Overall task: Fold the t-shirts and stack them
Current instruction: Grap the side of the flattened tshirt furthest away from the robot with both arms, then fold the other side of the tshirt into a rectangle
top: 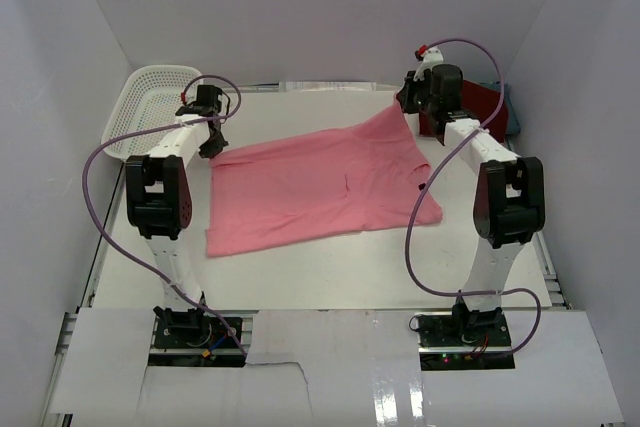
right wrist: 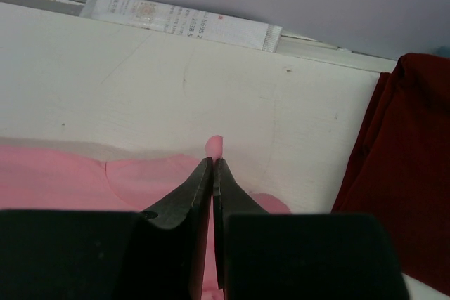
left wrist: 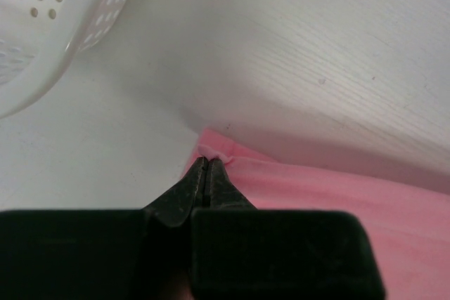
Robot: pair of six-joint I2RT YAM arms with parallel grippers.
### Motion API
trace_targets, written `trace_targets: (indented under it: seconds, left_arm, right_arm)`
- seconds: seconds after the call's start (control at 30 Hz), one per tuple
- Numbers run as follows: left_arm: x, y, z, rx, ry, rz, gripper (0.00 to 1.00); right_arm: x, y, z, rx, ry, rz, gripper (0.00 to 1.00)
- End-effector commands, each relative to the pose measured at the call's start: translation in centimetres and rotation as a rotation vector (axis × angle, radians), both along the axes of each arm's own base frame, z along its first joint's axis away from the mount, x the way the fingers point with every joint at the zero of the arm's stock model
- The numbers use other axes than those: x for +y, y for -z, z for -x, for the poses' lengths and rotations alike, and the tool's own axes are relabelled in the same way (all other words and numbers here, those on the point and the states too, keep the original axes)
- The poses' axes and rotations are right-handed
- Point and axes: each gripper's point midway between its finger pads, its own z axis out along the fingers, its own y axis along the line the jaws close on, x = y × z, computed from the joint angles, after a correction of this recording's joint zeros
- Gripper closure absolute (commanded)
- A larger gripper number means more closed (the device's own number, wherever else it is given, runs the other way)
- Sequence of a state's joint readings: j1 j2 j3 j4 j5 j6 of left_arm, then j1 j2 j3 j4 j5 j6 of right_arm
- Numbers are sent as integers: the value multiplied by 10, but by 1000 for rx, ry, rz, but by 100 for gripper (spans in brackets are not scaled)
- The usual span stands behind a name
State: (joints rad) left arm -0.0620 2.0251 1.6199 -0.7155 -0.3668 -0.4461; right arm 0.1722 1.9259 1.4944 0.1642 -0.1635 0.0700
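Observation:
The light pink t-shirt point(top: 320, 182) lies spread across the middle of the table. My left gripper point(top: 212, 146) is shut on its far left corner; in the left wrist view the jaws point(left wrist: 206, 161) pinch a small fold of pink cloth point(left wrist: 337, 194). My right gripper point(top: 404, 103) is shut on its far right corner, lifted a little; in the right wrist view a pink tip point(right wrist: 214, 145) sticks out past the closed jaws point(right wrist: 213, 163). The dark red t-shirt point(top: 470, 107) lies at the far right, also in the right wrist view point(right wrist: 404, 166). A teal-grey edge point(top: 507, 107) shows beside it.
The white perforated basket point(top: 150, 107) stands at the far left corner, just beyond my left gripper, and shows in the left wrist view point(left wrist: 49, 26). A white strip with print point(right wrist: 183, 22) lies along the back wall. Purple cables loop off both arms.

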Motion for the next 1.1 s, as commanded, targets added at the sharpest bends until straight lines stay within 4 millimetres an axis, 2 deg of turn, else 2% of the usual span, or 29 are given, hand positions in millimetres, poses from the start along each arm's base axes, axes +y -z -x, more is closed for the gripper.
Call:
trace_targets:
  seconds: [0.0, 0.07, 0.43, 0.47, 0.5, 0.63, 0.83, 1.07]
  left_arm:
    - [4, -30, 0, -73, -14, 15, 100]
    - [3, -28, 2, -72, -13, 21, 100]
    - [2, -23, 16, -59, -11, 51, 100]
    - [3, -24, 17, -62, -13, 51, 100]
    - [2, -23, 19, -59, -11, 52, 100]
    - [5, -25, 21, -66, -14, 50, 100]
    - [7, -26, 21, -70, -17, 57, 100]
    - [6, -30, 22, -79, -15, 70, 100]
  right_arm:
    - [-5, -32, 7, -98, 6, -6, 92]
    - [-6, -24, 13, -88, 9, -3, 92]
    - [-14, -27, 47, -98, 12, -10, 92]
    - [-15, -31, 50, -110, 12, -12, 92]
    - [-15, -27, 53, -102, 12, -11, 92]
    - [-15, -26, 58, -103, 9, -13, 92]
    - [-17, -14, 65, -74, 13, -9, 92]
    - [-21, -16, 73, -80, 26, -8, 92]
